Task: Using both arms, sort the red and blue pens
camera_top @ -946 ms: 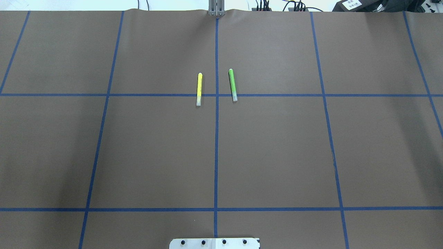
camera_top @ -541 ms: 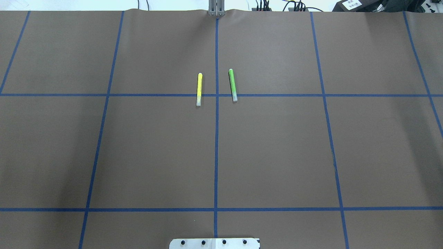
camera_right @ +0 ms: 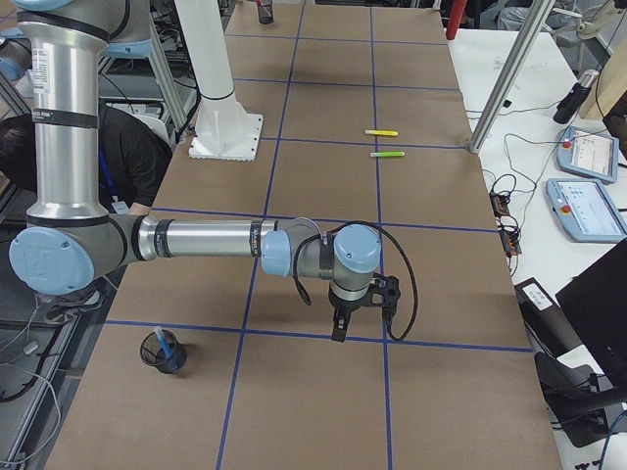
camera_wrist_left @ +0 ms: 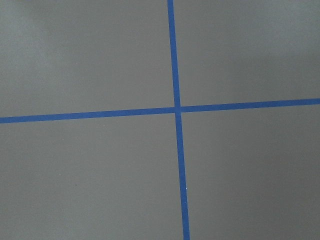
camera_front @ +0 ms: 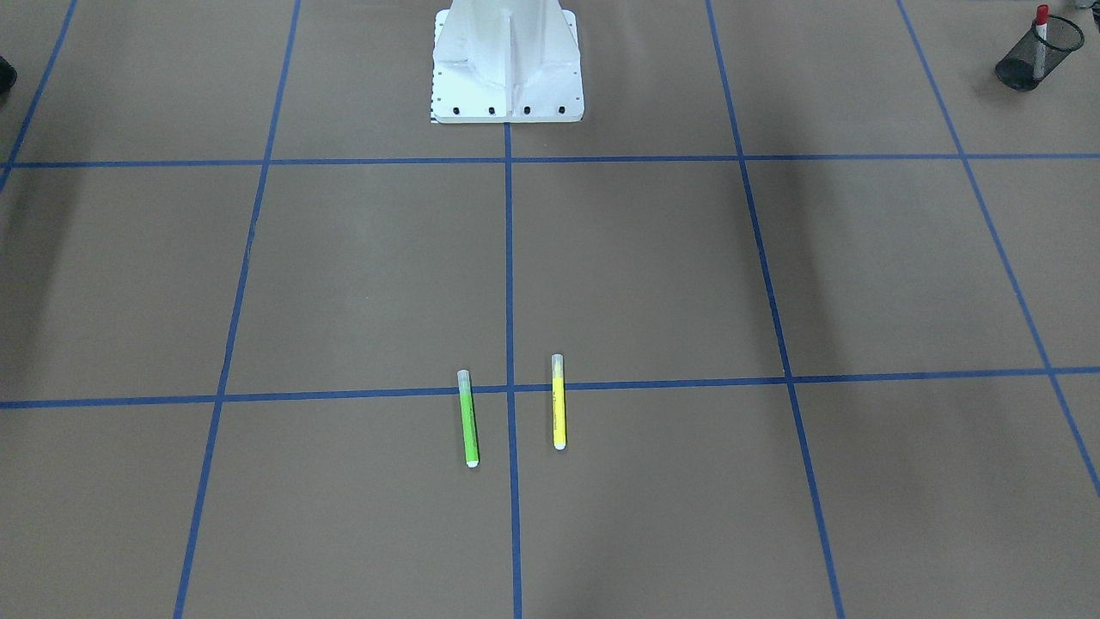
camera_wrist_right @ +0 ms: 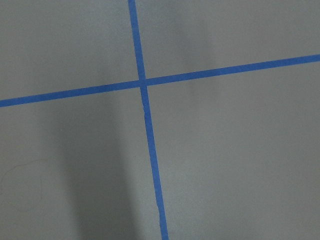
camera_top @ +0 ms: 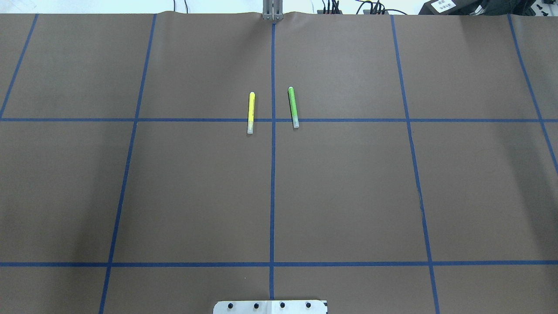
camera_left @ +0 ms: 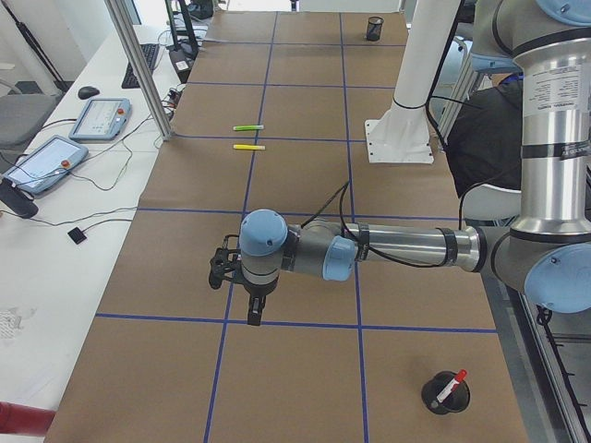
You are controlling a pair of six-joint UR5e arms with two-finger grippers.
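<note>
Pens loose on the worktop (camera_top: pixel 348 196), how many?

Two: one yellow pen (camera_top: pixel 251 112) and one green pen (camera_top: pixel 293 107). They lie nearly parallel, one on either side of the centre tape line (camera_top: pixel 272 196), and each crosses the line that runs across it.

And the task's own two?

Neither is loose. The red marker (camera_left: pixel 452 383) stands tilted in the left mesh cup (camera_left: pixel 430 398), near the worktop's edge on the robot's left. The blue pen (camera_right: pixel 165 343), small in that side view but probably it, leans in the right mesh cup (camera_right: pixel 147 356) at the opposite end. Two cups, one pen in each.

Arms?

Two, both stretched high over the worktop, well apart from the two loose pens. The left arm (camera_left: pixel 406 247) carries the left gripper (camera_left: pixel 256 314) pointing down near a tape crossing. The right arm (camera_right: pixel 206 238) does likewise with the right gripper (camera_right: pixel 338 331).

Gripper fingers wide or narrow?

Cannot tell for either. Only the side views catch them, and each wrist camera shows just bare paper and one tape crossing
</note>
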